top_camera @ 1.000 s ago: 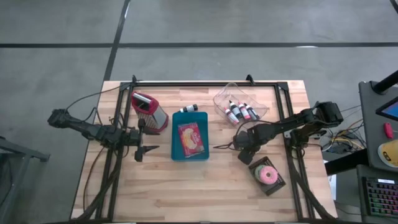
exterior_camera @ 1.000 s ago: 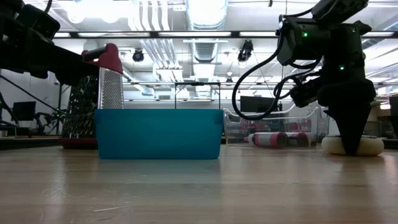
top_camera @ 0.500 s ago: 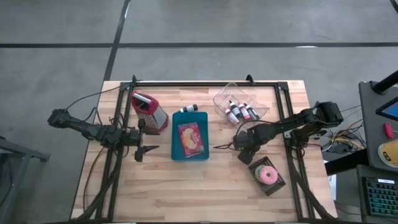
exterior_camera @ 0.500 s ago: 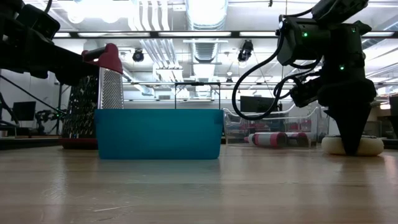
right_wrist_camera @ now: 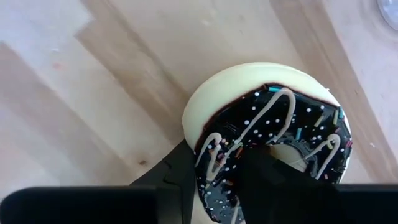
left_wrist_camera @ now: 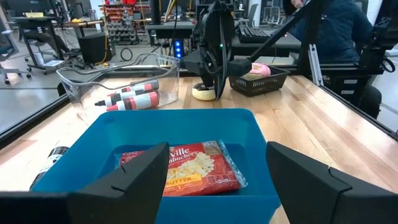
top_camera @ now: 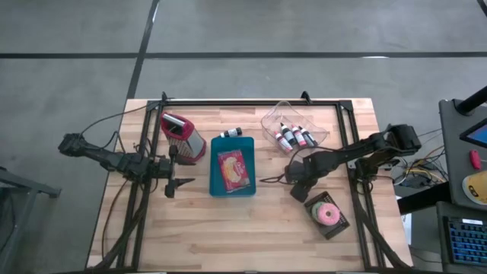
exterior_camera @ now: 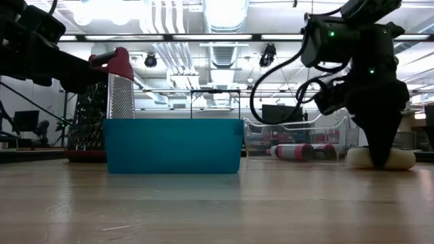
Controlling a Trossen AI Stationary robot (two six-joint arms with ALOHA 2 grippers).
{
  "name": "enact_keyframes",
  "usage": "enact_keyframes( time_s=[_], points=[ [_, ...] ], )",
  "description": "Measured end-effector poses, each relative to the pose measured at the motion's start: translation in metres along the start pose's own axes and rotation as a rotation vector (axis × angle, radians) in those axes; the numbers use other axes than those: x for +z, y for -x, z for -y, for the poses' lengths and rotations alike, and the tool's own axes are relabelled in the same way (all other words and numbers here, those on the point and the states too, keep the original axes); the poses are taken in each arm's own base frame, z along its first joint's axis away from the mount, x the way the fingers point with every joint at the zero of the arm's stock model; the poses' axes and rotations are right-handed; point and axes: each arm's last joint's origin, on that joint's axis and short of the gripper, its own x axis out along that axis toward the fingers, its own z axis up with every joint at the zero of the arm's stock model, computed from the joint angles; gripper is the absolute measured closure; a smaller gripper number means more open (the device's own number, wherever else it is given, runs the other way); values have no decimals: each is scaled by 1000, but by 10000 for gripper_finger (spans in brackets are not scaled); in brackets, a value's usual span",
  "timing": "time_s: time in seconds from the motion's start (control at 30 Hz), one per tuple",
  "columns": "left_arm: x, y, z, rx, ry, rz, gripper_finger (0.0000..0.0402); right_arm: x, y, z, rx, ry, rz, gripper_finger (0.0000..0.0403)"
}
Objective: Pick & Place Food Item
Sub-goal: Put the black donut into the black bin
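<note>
Gripping the chocolate-iced donut [right_wrist_camera: 267,149], the right pincer [right_wrist_camera: 249,186] has its dark fingers clamped on the ring — one finger on the outer edge, the other down in the hole — with the donut low over the wooden desk [top_camera: 228,228]. From above, this pincer [top_camera: 298,183] sits between the blue tray [top_camera: 233,173] and a black basket [top_camera: 329,215] that holds a pink-iced donut [top_camera: 328,214]; the held donut is hidden under the arm there. At desk height the pale donut [exterior_camera: 397,158] shows behind the pincer's tip [exterior_camera: 381,154], at the level of the boards.

The blue tray holds a packet of butter popcorn [left_wrist_camera: 180,169]. Beside it stands a metal grater [top_camera: 183,135] with a red handle, and a small dark bottle [top_camera: 232,134] lies just behind the tray. A clear tub [top_camera: 294,126] with several tubes inside sits toward the far right.

The left pincer [top_camera: 172,181] waits with its fingers apart — facing the tray from its left side.
</note>
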Motion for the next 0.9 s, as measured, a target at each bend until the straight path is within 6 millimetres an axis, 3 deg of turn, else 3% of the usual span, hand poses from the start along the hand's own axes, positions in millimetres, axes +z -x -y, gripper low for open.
enact_keyframes(
  time_s=[0.57, 0.9],
  points=[
    [0, 0, 0, 0, 0, -3, 126, 6, 32, -7, 203, 48, 211, 333],
    [0, 0, 0, 0, 3, -4, 126, 9, 35, -11, 248, 83, 269, 333]
  ],
)
